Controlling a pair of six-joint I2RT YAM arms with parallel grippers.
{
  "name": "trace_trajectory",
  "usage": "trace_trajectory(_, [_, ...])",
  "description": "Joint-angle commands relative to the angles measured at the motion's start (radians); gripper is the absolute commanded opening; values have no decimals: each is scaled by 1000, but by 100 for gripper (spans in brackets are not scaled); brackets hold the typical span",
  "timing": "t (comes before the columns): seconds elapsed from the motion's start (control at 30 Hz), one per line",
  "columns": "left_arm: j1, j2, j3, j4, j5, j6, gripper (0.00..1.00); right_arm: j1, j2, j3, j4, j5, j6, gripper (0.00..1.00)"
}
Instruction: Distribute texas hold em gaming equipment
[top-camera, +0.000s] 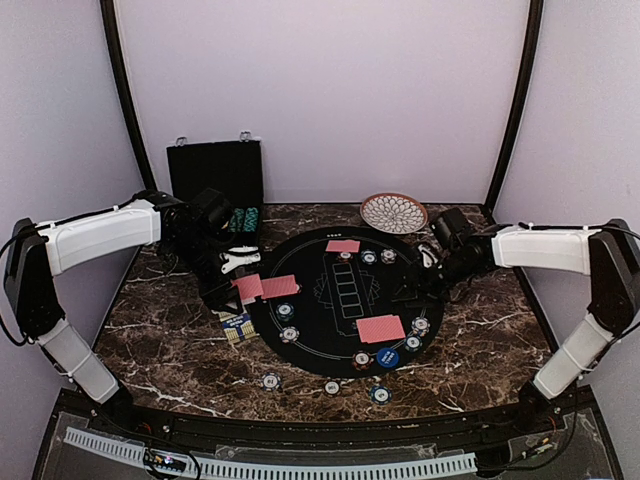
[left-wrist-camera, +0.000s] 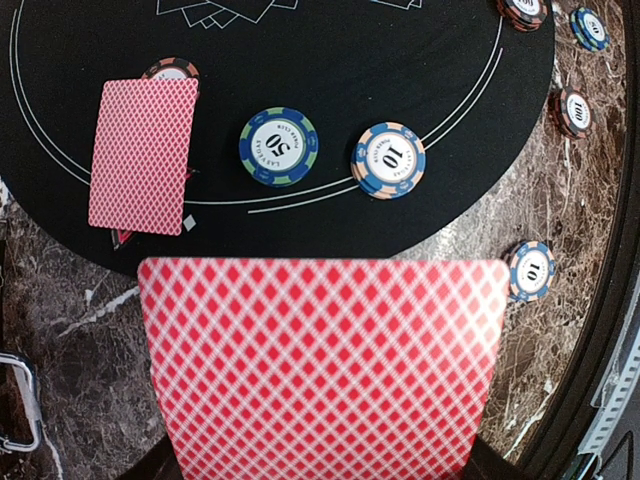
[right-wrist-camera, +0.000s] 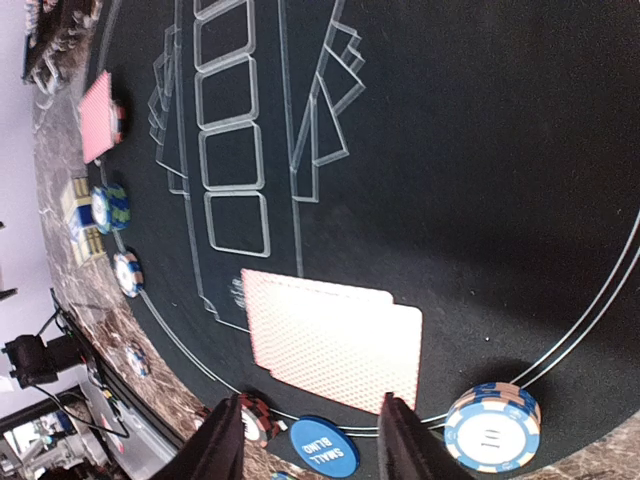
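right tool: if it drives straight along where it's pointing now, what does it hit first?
Probably the two overlapping red-backed cards on the black mat, straight ahead of the open right tool. The blue small blind button lies between its fingers, nearer in; depth unclear.

Pale lilac walls (top-camera: 330, 90) close in the scene at the back and on both sides, under soft, even light. A black curved strut (top-camera: 118, 90) rises along each back corner. The table (top-camera: 170, 340) has a dark brown marble top with white veins. A black raised rim (top-camera: 320, 432) bounds its near edge, and a white perforated strip (top-camera: 300, 468) lies just beyond it.
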Motion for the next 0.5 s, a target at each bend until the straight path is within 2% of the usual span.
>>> trace_trajectory(0.0, [3,-36,19,-30,22,7,12,28,-72,39,73,6,66,53])
trace_trajectory(0.27, [3,-31,39,-28,33,-3,12,222,7,92,423,-84,275,71])
trace_trajectory(0.47, [3,-29,49,-23,44,-12,12,334,191,224,592,-139,370,76])
